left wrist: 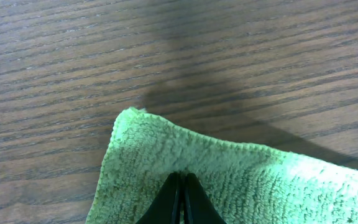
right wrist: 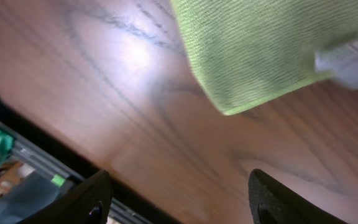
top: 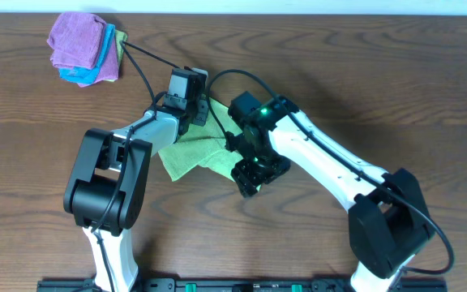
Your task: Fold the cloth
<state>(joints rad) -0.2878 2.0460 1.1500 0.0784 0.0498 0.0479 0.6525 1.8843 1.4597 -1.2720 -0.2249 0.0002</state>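
A: Where is the cloth (top: 194,154)?

B: Middle of the overhead frame, crumpled on the table (top: 379,81) between the two arms and partly hidden under them.

A: How will it handle?

B: I judge it light, soft and limp. It has a looped terry pile that will sag and drape from any held point. It is not slippery, and there is nothing to break. The corners and the stitched hem are the places to take hold; a pinch in the middle would only bunch it.

A: And the grippers?

B: The left gripper (left wrist: 180,190) has its fingers pressed together on the pile, just behind a corner. It looks to be pinching the cloth, though the fabric between the fingers is hidden. The right gripper (right wrist: 179,183) is spread wide and holds nothing, over bare table. The corner carrying the white tag (right wrist: 352,57) sits at the upper right of its view, apart from the fingers.

A: Counts?

B: One lime cloth, one tag, two arms, two grippers. A pile lies well apart in the upper left of the overhead frame: two purple cloths (top: 75,39), one light-blue cloth (top: 87,75), and a thin green edge (top: 121,45) I cannot identify.
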